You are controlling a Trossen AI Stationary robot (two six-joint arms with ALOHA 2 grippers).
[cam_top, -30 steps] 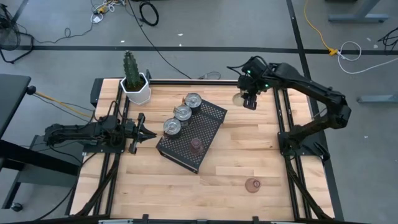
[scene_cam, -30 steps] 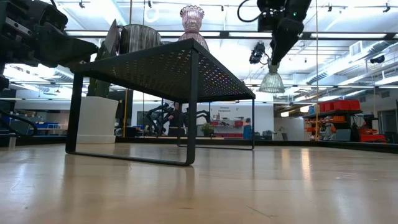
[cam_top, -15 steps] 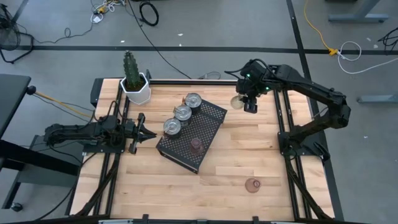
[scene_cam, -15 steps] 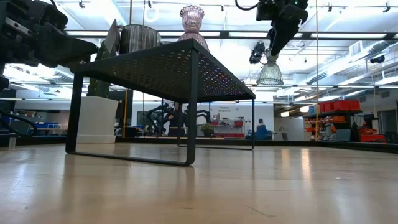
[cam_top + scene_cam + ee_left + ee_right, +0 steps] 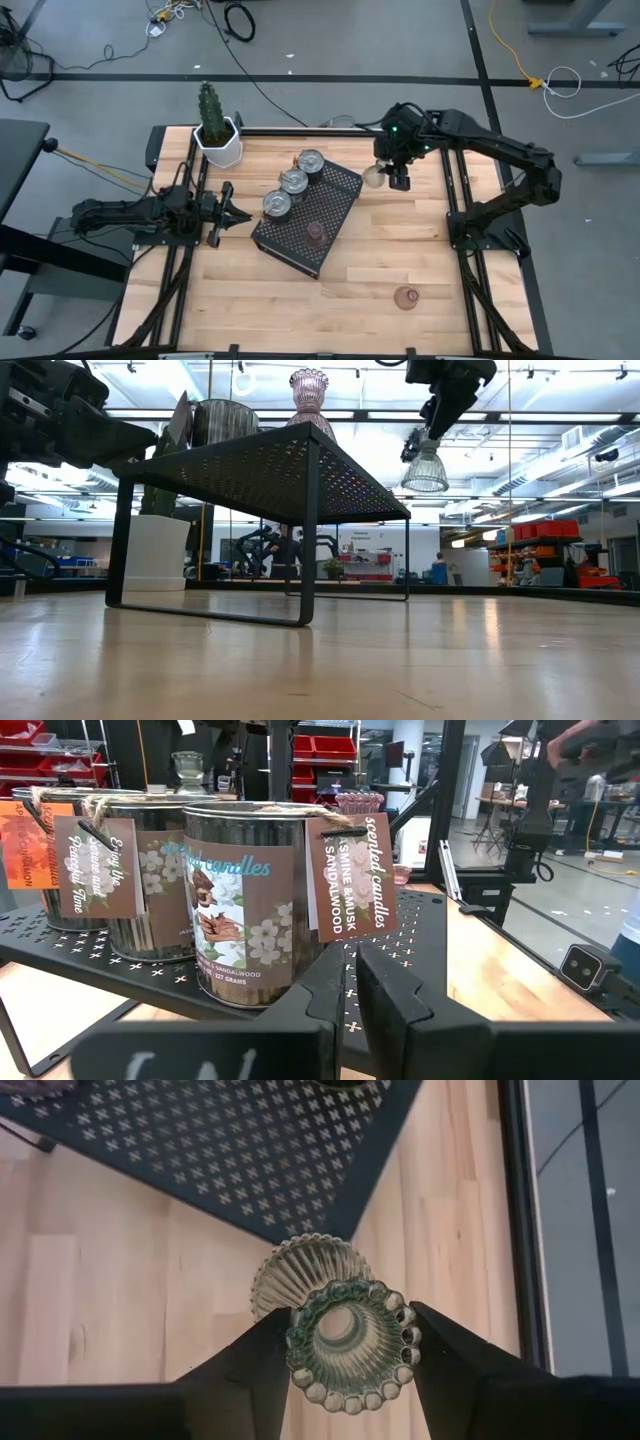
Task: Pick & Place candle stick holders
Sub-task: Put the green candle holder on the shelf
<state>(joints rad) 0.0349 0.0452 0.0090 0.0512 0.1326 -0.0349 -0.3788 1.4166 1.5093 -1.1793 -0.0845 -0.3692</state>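
High view is showing the right gripper hanging over the far side of the pale wooden table, just off the far right corner of the black perforated metal tray. Its fingers are partly closed and are clamping a ribbed, olive-tinted glass candle stick holder by its beaded rim, 1 finger on each side. In the low view that holder is hanging in the air, wide foot downward, clear of the table and about level with the tray top.

3 shiny silver tins are sitting in a row along the tray's left edge, touching or nearly so; the left wrist view is showing brown paper tags reading "scented candles" on them. A ribbed pinkish-brown glass holder is standing upright on the tray, near its front half. A 2nd pinkish-brown glass holder is standing alone on the table, well apart from the tray, toward the near right.

The left gripper is hanging still in the air at the left side of the table, its fingers pressed together on nothing, pointing at the tray.

A white hexagonal pot with a green cactus is standing at the far left corner.
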